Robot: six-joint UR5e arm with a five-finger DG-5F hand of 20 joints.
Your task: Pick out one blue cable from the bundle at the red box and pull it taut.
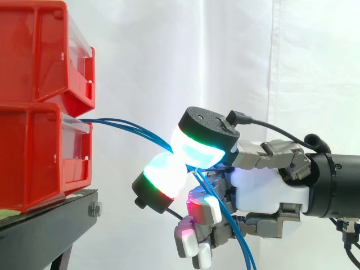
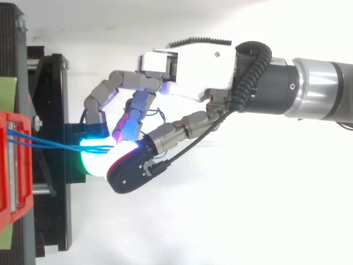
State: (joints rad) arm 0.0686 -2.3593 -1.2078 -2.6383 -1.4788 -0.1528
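Note:
Two red bins stand stacked at the left, an upper one (image 1: 39,56) and a lower one (image 1: 34,157). Thin blue cables (image 1: 129,126) leave the front of the lower bin (image 2: 14,165) and run right in a slight sag, close together. My hand (image 1: 270,188) reaches in from the right, a short way from the bin. Two glowing fingertips (image 1: 197,149) are pressed together on the blue cables (image 2: 55,144) where the strands meet them. I cannot tell how many strands lie in the pinch. Behind the pads, blue cable drops down past the palm (image 1: 239,236). The other fingers curl below.
The bins rest on a black stand (image 1: 45,230) whose frame (image 2: 52,110) juts out toward my hand. A white curtain hangs behind. Open space lies right of the stand, under and around the arm.

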